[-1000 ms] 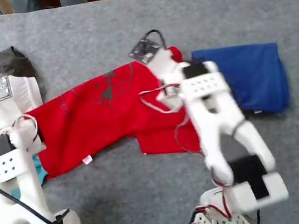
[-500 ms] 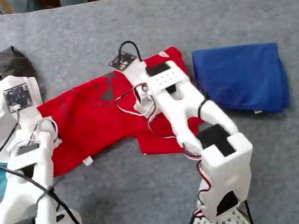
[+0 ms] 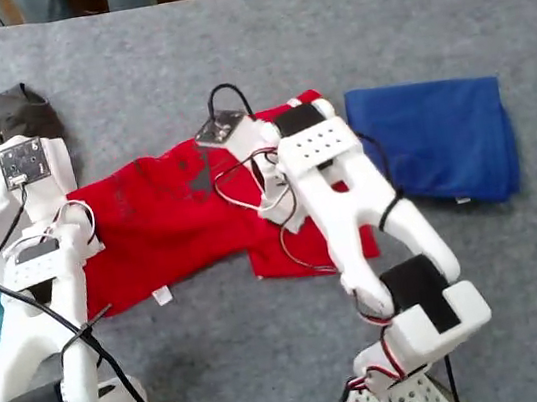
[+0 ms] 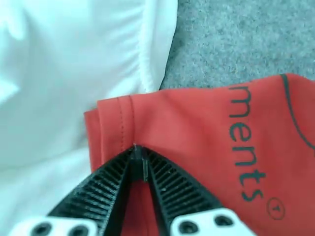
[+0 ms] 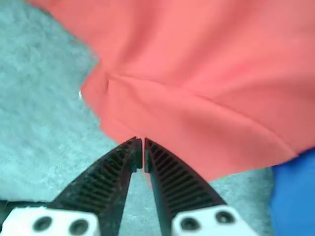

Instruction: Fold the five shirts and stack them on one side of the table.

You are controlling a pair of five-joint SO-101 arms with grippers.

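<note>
Lying spread on the grey felt table (image 3: 424, 26), the red printed cotton T-shirt (image 3: 153, 238), judged light and limp, is pinched at 2 edges by the closed left gripper (image 4: 139, 157) and closed right gripper (image 5: 139, 145), hems being judged the surest hold.

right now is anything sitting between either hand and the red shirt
Nothing visible stands in the way. The left hand is shut on the red printed shirt at its edge, where it overlaps the white shirt. The right hand is shut on another edge, nearer the folded blue shirt.
</note>
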